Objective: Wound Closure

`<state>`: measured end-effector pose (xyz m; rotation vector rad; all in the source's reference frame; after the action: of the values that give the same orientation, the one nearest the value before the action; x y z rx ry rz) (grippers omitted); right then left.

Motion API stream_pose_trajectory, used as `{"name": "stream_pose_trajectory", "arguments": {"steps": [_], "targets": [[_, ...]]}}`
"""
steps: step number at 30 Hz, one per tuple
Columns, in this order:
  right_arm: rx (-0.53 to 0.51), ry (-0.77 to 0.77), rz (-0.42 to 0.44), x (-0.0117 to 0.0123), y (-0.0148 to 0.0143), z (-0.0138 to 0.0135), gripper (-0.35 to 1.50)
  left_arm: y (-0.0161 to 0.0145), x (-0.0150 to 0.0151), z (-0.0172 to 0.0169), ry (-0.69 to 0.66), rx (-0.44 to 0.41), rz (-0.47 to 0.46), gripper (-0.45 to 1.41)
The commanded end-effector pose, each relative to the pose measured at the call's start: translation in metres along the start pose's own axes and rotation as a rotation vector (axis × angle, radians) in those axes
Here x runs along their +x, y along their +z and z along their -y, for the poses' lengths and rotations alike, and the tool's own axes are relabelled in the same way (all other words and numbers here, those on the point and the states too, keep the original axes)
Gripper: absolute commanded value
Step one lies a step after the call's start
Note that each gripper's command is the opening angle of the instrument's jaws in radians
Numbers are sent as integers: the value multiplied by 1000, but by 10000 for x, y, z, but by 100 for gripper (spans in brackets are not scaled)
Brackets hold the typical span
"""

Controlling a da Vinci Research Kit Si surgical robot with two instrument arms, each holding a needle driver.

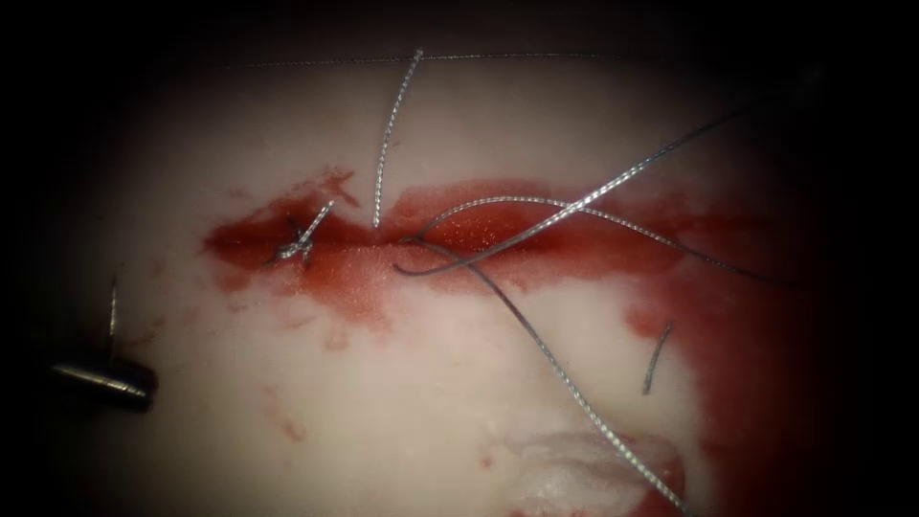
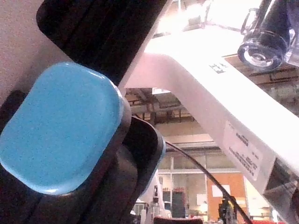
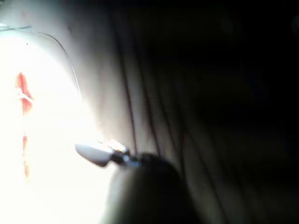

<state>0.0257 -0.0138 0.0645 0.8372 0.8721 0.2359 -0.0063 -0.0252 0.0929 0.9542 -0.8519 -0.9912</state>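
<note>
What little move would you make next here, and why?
Probably ease the right tool toward the loose thread looping over the cut, right of the knot. That thread lies slack on the tissue, and the left tool sits far off. Whether either tool holds anything, I cannot tell; the right tool hovers over the tissue.

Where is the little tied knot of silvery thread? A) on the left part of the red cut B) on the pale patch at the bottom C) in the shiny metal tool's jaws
A: the small silvery knot of thread sits on the left part of the red cut in the pale tissue.
</note>
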Motion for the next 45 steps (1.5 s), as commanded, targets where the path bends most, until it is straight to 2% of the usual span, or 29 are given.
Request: {"name": "stream_pose_trajectory", "arguments": {"steps": [1,3,5,7,9,10,12,15,17,22,28,33,38,40,41,42,45], "targets": [[-17,-1,-5,18,10,-12,46,2,-13,2,5,0,5,-45],[-40,30,-8,19,20,-16,-3,2,-13,2,5,0,5,-45],[-131,115,-12,20,43,-29,-8,2,-13,2,5,0,5,-45],[-204,146,43,14,74,-46,2,2,-13,2,5,-1,6,-45],[-253,136,98,3,99,-56,-10,2,-13,2,5,-1,6,-45],[-298,131,142,-10,122,-66,-25,2,-13,2,5,-1,6,-45],[-325,153,195,-37,157,-81,-35,2,-13,2,5,-1,6,-45],[-133,151,338,-93,187,-82,-35,2,-13,2,5,0,5,-45],[-100,174,371,-107,191,-77,-35,2,-13,2,5,0,5,-45],[-19,238,455,-119,195,-58,-35,2,-13,1,6,0,5,-45],[-13,239,485,-110,206,-46,-35,2,-13,1,6,0,5,-45],[-47,199,465,-104,205,-50,-3,2,-13,1,6,0,5,-45],[-50,205,454,-101,192,-56,15,2,-13,1,5,0,5,-45],[-107,196,405,-98,181,-61,15,2,-13,1,6,0,5,-45],[-173,193,372,-95,177,-66,19,2,-13,1,6,0,5,-45],[-223,184,350,-94,176,-70,27,2,-13,1,6,-1,6,-45],[-254,111,365,-92,173,-79,61,2,-13,1,6,-1,6,-45]]}}
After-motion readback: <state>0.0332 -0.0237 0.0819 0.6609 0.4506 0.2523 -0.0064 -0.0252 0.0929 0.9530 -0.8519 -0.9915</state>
